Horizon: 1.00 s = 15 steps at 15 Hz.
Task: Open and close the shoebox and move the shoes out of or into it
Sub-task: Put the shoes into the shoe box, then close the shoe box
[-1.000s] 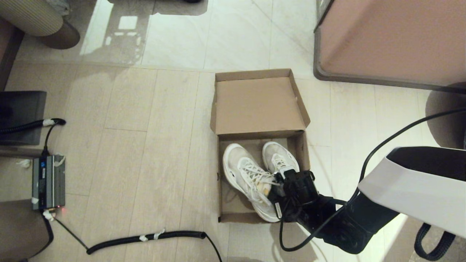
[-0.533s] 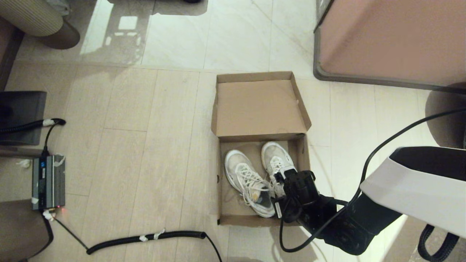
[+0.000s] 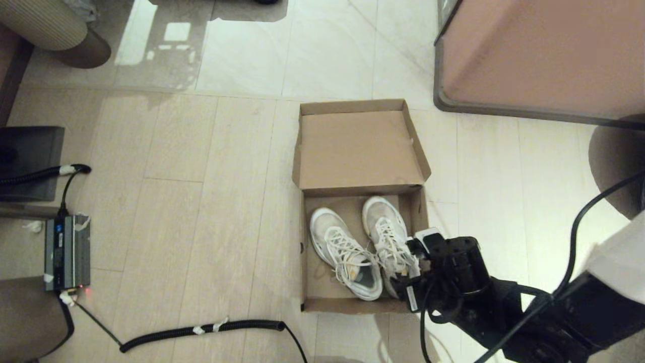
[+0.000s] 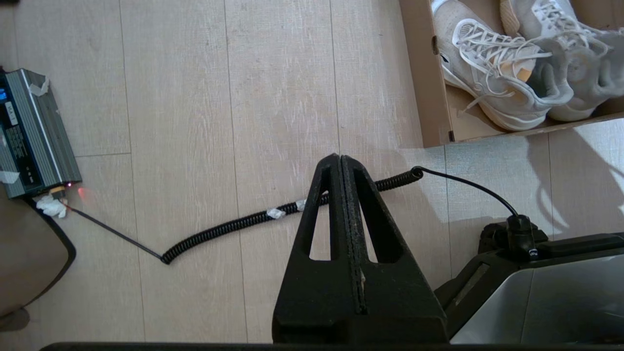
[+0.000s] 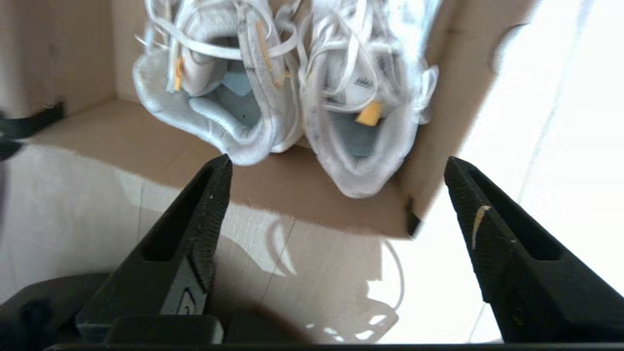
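Shoes [image 3: 365, 247] lie lengthwise, toes probably toward lid [image 3: 359, 146].

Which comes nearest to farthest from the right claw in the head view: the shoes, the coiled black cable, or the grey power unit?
From the right claw, open at the shoebox's near right corner:
1. The shoes, in the box just left of it.
2. The coiled black cable, on the floor farther left.
3. The grey power unit, at the far left.

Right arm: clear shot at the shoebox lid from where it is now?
Probably yes. The right end effector is open and empty at the shoebox's near right corner. The lid stands open at the far side with nothing on it; the shoes lie low inside.
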Motion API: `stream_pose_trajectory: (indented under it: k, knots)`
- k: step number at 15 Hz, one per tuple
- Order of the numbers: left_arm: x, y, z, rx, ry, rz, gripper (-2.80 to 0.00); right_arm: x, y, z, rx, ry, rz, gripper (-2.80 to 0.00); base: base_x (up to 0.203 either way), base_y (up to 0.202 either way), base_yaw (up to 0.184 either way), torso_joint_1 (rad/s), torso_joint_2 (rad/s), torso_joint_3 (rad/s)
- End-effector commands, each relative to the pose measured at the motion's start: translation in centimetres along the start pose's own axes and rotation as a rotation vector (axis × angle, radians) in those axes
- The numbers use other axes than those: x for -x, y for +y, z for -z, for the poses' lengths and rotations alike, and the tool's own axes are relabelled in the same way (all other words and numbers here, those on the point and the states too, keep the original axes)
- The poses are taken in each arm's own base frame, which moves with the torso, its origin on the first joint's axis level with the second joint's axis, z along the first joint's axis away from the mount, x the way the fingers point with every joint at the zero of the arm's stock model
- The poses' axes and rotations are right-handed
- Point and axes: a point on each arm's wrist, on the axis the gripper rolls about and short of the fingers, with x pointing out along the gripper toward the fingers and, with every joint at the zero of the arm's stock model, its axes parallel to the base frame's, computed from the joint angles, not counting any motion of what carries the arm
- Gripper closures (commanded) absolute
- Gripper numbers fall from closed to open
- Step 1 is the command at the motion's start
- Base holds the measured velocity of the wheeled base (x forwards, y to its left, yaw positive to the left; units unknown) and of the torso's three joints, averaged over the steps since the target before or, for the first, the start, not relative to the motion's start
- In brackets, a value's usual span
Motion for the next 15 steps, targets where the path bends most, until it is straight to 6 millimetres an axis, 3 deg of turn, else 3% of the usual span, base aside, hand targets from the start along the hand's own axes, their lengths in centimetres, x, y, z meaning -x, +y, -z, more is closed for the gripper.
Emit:
stream_pose_trajectory:
  k: [1, 3, 8, 15]
  knots:
    - [0.0, 0.0, 0.0, 0.015, -0.002, -0.003, 0.00, 4.2, -1.7, -0.3, -0.025, -0.056, -0.005, -2.80, 0.000, 0.000, 0.000, 0.000, 0.00, 0.000]
    - [0.0, 0.0, 0.0, 0.056, -0.001, -0.018, 0.00, 6.1, -2.7, 1.3, -0.015, -0.029, 0.003, -2.80, 0.000, 0.000, 0.000, 0.000, 0.00, 0.000]
    - [0.0, 0.1, 0.0, 0.100, -0.001, -0.039, 0.00, 8.4, -3.9, 2.1, -0.017, -0.045, 0.015, -2.80, 0.000, 0.000, 0.000, 0.000, 0.00, 0.000]
    - [0.0, 0.1, 0.0, 0.100, -0.001, -0.039, 0.00, 9.9, -5.9, 0.6, -0.103, -0.143, 0.090, -2.80, 0.000, 0.000, 0.000, 0.000, 0.00, 0.000]
